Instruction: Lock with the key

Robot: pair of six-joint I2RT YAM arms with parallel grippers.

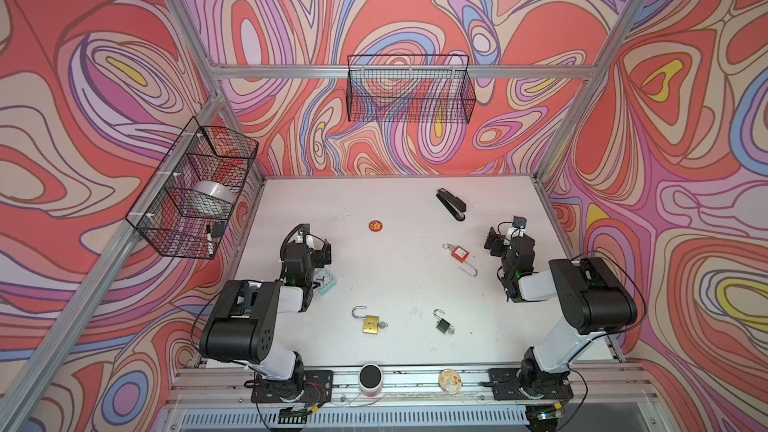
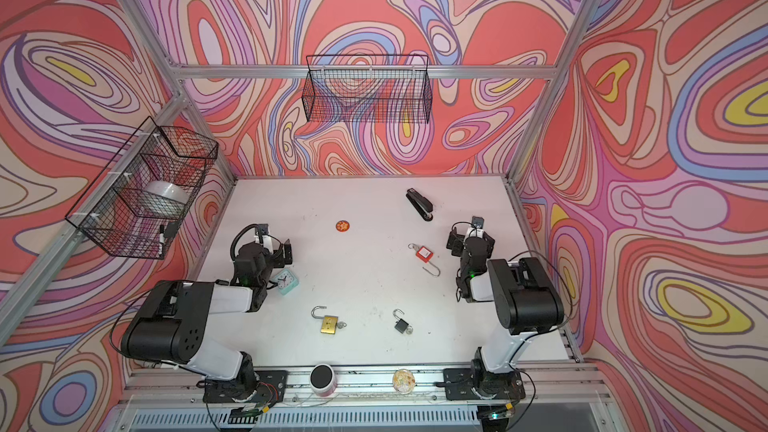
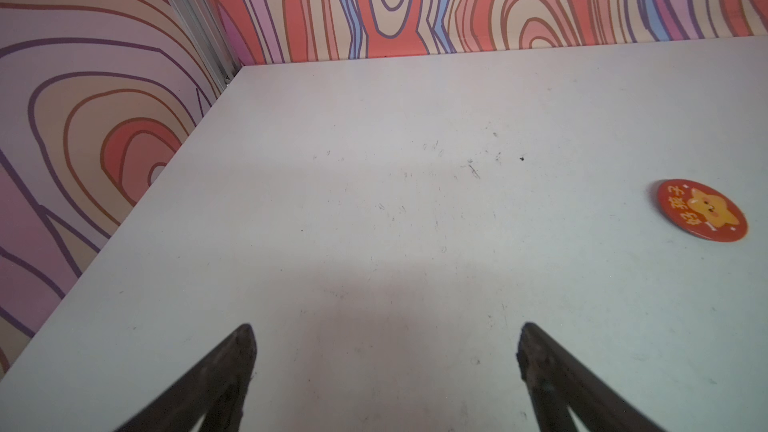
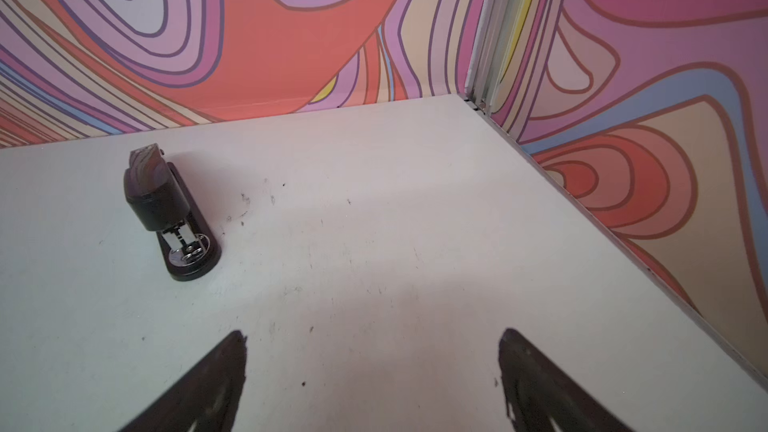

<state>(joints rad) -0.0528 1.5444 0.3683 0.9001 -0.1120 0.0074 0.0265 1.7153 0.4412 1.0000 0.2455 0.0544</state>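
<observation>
Brass padlock (image 1: 370,323) near front edge of white table (image 1: 395,209), left of centre, shackle (image 1: 358,312) sprung, key (image 1: 383,325) in body | black padlock (image 1: 443,324) just right, red padlock (image 1: 459,252) farther right, both also open | left gripper (image 3: 384,338), right gripper (image 4: 372,342): spread wide, empty, well apart from locks | step: approach not begun | next: probably steady one body, press shackle home, turn key

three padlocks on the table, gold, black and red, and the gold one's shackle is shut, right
The shackle of the gold padlock is open, not shut, as both top views show. The black padlock and red padlock are there too.
</observation>
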